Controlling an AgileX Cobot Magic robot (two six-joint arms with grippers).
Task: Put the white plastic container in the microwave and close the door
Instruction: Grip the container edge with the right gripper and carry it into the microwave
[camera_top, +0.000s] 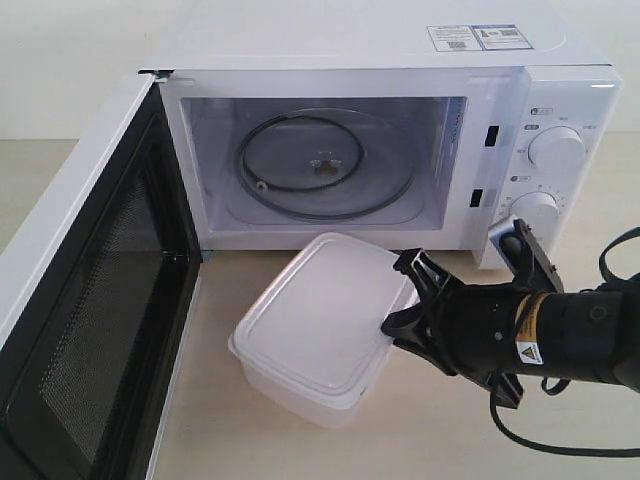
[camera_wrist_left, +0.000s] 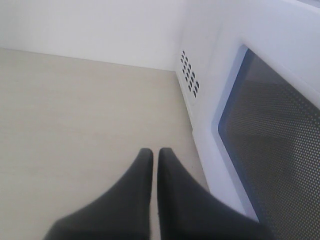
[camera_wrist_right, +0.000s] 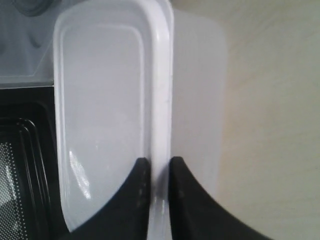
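The microwave (camera_top: 400, 60) stands on the bench (camera_top: 450, 430), its door (camera_top: 90, 300) wide open. The container (camera_top: 320, 320) lies just before the microwave's opening, its rim clamped by the right hand (camera_wrist_right: 160, 165). The left hand (camera_wrist_left: 151, 156), fingers together, hangs beside the microwave

Door (camera_top: 90, 300) cut off at exterior view's left, bottom edges; stickers (camera_top: 478, 37) too small to read.
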